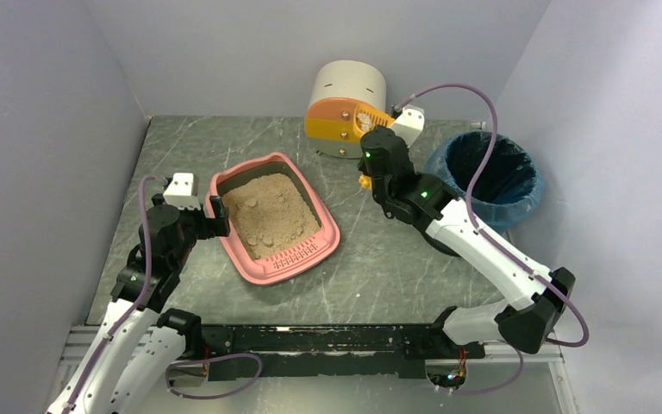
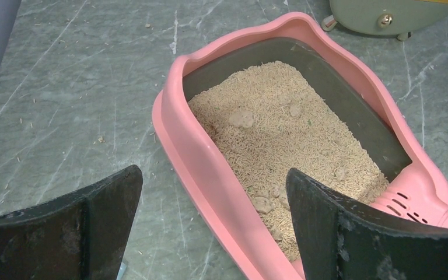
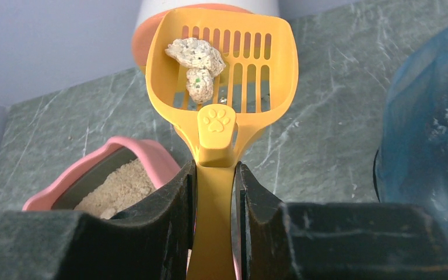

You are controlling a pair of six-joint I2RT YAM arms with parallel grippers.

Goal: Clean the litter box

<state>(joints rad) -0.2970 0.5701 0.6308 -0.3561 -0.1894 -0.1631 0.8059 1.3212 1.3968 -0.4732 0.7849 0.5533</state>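
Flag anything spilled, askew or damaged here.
Minor only. Stray litter grains lie on the table beside the litter box, outside its rim, and the box sits skewed to the table edges. The scoop in the right gripper holds two clumps; none spilling. No damage visible.

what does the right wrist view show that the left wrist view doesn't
Only the right wrist view shows the yellow slotted scoop, clamped by its handle in the right jaws and carrying two scooped clumps, and the blue-lined bin. Only the left wrist view shows the wide-open left jaws, the box's slotted ledge and unscooped clumps in the litter. Both show the pink litter box, the marbled table and the cream-and-orange unit.
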